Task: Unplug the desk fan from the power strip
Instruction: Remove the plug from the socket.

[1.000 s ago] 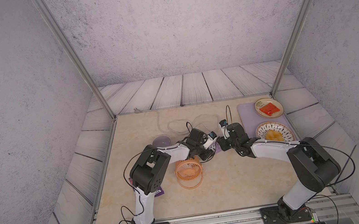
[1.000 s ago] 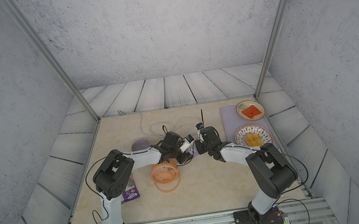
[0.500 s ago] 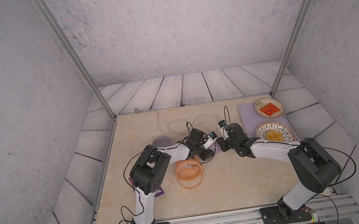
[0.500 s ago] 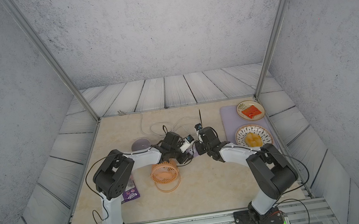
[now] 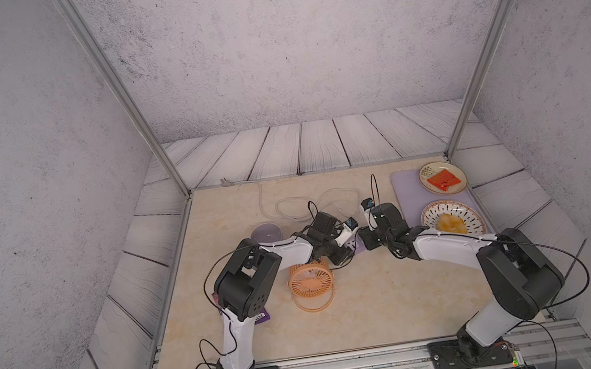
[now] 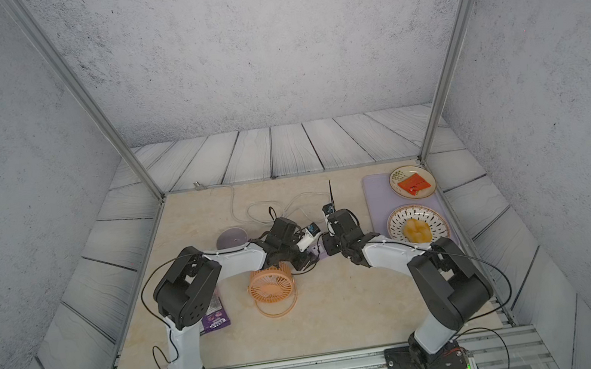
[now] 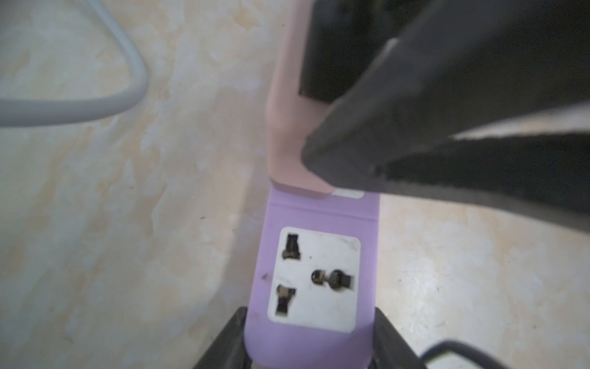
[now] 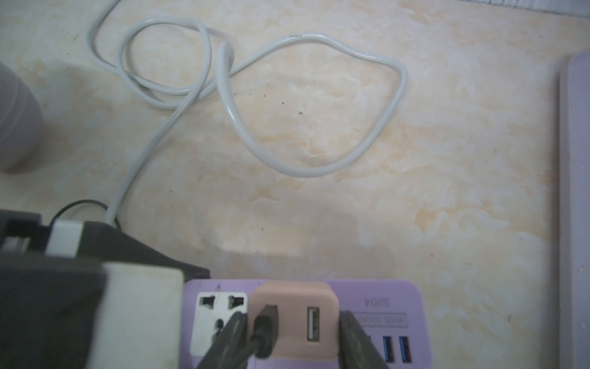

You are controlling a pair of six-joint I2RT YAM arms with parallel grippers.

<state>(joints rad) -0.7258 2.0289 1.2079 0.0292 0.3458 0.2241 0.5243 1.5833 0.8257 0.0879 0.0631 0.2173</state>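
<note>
At the middle of the beige marbled worktop (image 5: 380,299), two pincers meet over one short lilac rectangular plastic power strip (image 7: 319,214). The right pincer (image 8: 292,319) is clamped on the one pale pink plug block (image 8: 297,294), with a dark finger pressed against each of two opposite sides. The block sits seated in the strip. The left pincer (image 7: 309,319) is closed on the strip's rounded end, one finger against each long edge.

The block has two slots: one takes the thin black cord (image 8: 265,326), and one is bare. Just beside the block, one white socket face (image 8: 217,316) lies uncovered, and on its other side two small blue ports (image 8: 388,349) show. One whitish cable (image 8: 319,172) leaves the strip in loose loops toward the far edge.

One small round orange plastic desk fan with a slatted grille (image 5: 310,278) rests on its hoop stand just in front of the left arm's wrist, near the strip, in both top views. One round lilac bowl (image 5: 266,232) sits beyond that arm.

At the robot's right, one flat lilac tray (image 5: 407,193) carries two plates: one plate (image 5: 428,170) holds a red packet, and the other, a ribbed plate (image 5: 429,215), holds yellow food. One purple packet (image 6: 215,314) lies by the left arm's lower link.
</note>
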